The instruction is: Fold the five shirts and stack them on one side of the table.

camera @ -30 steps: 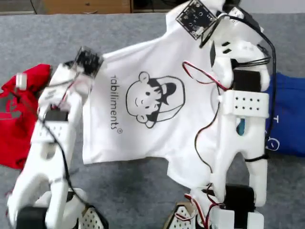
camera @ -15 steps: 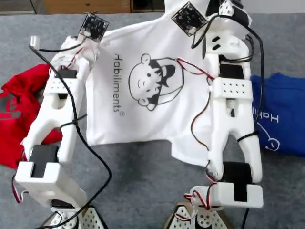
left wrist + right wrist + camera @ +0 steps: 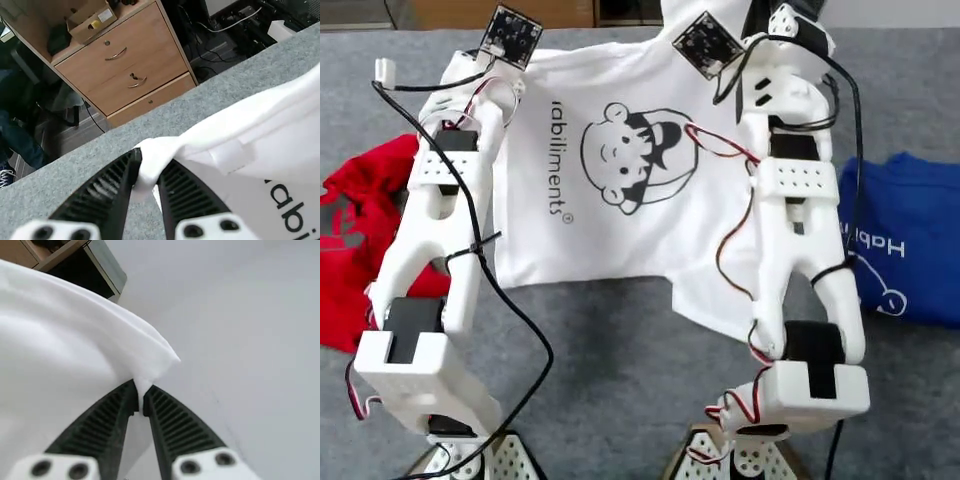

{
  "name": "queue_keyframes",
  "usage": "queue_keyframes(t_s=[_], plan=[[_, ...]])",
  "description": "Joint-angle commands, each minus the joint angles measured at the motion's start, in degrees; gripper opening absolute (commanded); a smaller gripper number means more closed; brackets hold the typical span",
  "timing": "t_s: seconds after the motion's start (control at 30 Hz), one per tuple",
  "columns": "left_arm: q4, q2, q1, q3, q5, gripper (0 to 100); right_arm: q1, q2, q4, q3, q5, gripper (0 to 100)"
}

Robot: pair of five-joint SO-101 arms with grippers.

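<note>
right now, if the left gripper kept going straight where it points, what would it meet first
The left gripper, shut on the white shirt, points over bare grey table; beyond its edge the drawer cabinet probably comes first, though depth is unclear.

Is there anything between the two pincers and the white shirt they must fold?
Nothing visible does. The left pincer and the right pincer are each shut on the white shirt. The red shirt and the blue shirt lie off to the sides.

Centre shirt (image 3: pixel 610 245) on table (image 3: pixel 610 390), left shirt (image 3: pixel 350 265), right shirt (image 3: pixel 915 250)
</note>
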Motion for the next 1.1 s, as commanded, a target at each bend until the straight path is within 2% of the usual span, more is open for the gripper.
queue_keyframes(t_s=[0.0,0.13,0.33,0.53,0.67,0.77,1.07], plan=[[2.6,-1.4,-0.4,-1.8,-0.1,2,-0.3,-0.6,-0.6,-2.9,-0.5,0.2],[14.4,-1.5,-1.0,-2.1,-0.2,2,0.4,-3.9,4.4,1.0,-0.3,0.2],[31.3,-1.5,-0.8,-2.0,-5.4,2,1.6,-11.8,18.9,7.9,1.5,0.2],[45.3,-1.5,-0.6,-2.0,-5.4,2,4.4,-19.5,28.7,15.3,2.0,0.2],[51.5,-0.9,-0.5,-1.6,-5.7,2,5.8,-24.0,36.0,18.9,2.0,0.2],[55.4,-0.8,-0.5,-1.5,-8.6,2,6.2,-26.8,41.3,20.7,2.0,0.2],[63.1,0.0,-0.4,-1.0,-9.6,2,8.1,-29.2,53.3,24.7,2.0,0.2]])
